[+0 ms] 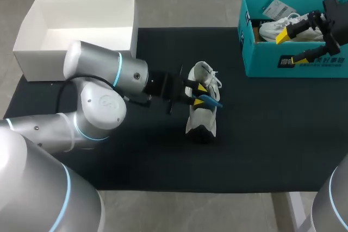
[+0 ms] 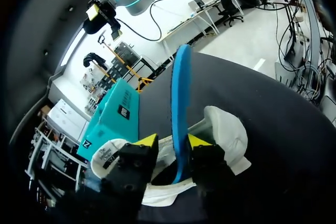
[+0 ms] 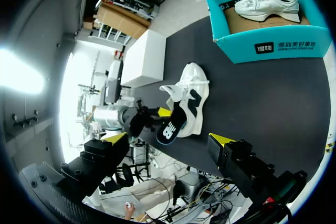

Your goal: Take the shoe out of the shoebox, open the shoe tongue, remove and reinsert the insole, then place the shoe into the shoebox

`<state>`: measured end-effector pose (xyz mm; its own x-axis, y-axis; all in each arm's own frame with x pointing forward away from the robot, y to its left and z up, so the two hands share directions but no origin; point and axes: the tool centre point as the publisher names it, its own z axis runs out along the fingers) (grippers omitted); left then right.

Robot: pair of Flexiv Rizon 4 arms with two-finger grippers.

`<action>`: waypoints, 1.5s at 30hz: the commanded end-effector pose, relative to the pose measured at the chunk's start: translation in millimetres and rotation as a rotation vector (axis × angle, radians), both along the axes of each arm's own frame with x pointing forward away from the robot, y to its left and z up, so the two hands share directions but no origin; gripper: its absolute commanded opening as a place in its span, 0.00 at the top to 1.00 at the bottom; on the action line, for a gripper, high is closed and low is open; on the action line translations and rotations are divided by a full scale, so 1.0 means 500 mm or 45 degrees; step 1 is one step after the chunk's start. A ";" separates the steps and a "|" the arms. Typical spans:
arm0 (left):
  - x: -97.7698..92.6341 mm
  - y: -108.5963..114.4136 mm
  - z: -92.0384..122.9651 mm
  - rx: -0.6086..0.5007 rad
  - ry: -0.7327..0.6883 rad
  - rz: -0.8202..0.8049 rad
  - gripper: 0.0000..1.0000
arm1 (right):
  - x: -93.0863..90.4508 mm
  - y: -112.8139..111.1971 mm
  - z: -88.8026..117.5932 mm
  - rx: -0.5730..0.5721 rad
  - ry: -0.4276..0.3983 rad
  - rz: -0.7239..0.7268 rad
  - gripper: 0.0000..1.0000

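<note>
A white shoe (image 1: 202, 113) lies on the black mat in the middle of the table, its opening turned toward my left arm. A blue insole (image 1: 211, 101) sticks out of it. In the left wrist view the insole (image 2: 181, 93) stands on edge between the fingers of my left gripper (image 2: 173, 141); it rests against one fingertip (image 2: 199, 142), with a gap to the other, so the gripper is open. My right gripper (image 1: 288, 49) hangs wide open and empty over the front wall of the teal shoebox (image 1: 299, 68), far from the shoe (image 3: 197, 85).
A second white shoe (image 1: 280, 25) and a paper tag lie inside the teal shoebox at the back right. An open white box (image 1: 70, 58) stands at the back left. The black mat (image 1: 272, 134) covers the table around the shoe.
</note>
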<state>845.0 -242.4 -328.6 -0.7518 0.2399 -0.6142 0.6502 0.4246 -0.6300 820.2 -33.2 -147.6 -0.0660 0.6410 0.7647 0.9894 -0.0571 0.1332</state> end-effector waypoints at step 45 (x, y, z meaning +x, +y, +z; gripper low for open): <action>0.009 0.028 -0.025 0.225 -0.322 -0.132 1.00 | 0.000 0.001 -0.001 -0.002 0.001 -0.001 0.00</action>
